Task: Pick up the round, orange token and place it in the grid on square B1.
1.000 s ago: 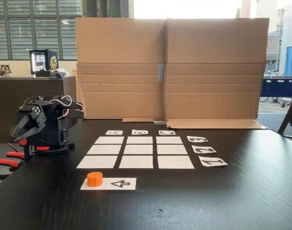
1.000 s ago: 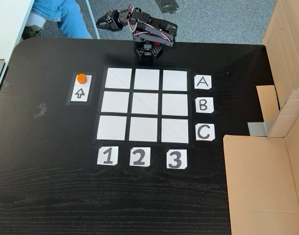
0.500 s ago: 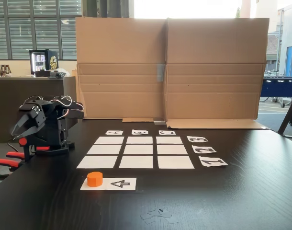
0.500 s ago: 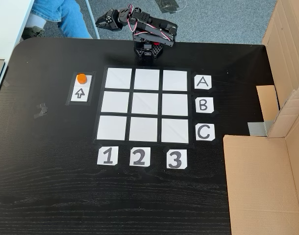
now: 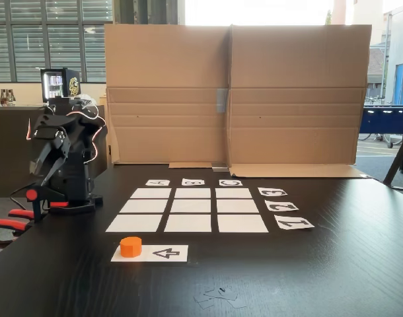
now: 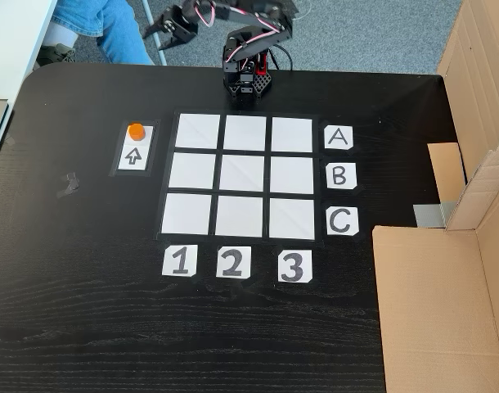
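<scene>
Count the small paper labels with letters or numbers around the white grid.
6: labels A, B, C beside the grid's right edge; 1, 2, 3 below it, in the top-down fixed view.

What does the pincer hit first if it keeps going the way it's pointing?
Probably nothing on the table. In a fixed view the pincer points left past the table's back edge, toward a seated person's jeans. That leg looks first in line, though depth is unclear. The token is well off that line.

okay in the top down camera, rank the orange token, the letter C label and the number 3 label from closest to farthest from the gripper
1. The token, on the arrow strip at left, nearest the gripper.
2. The C label, right of the grid.
3. The 3 label, below the grid, slightly farther.
</scene>
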